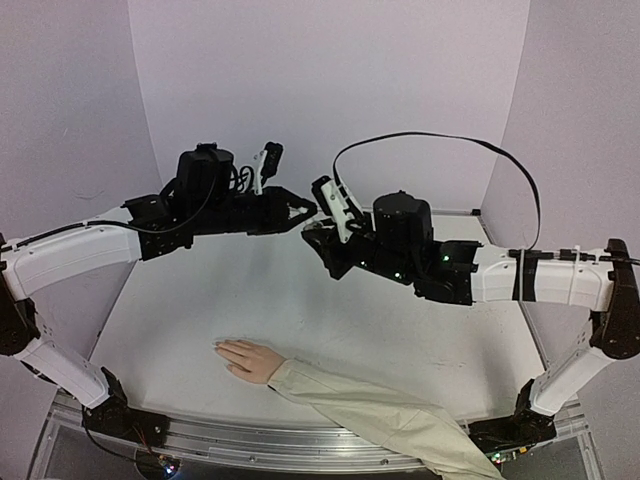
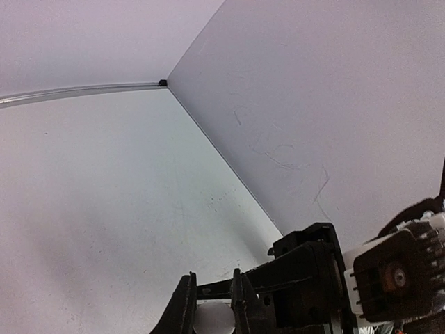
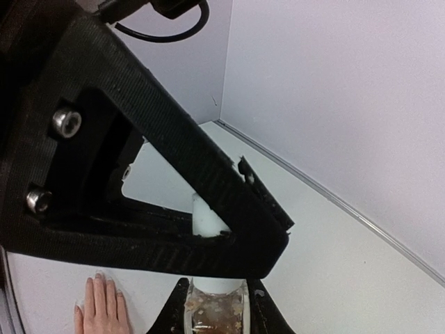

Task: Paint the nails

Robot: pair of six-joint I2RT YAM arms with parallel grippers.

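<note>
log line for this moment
left arm: jaws shut on cap | right arm: jaws shut on bottle | bottle: mid-air | hand: flat on table, untouched

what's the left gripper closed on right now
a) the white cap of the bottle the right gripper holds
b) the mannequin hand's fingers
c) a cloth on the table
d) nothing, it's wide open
a: in the right wrist view the left gripper pinches the white cap of the bottle, whose body sits in the right gripper; the mannequin hand lies apart on the table.
</note>
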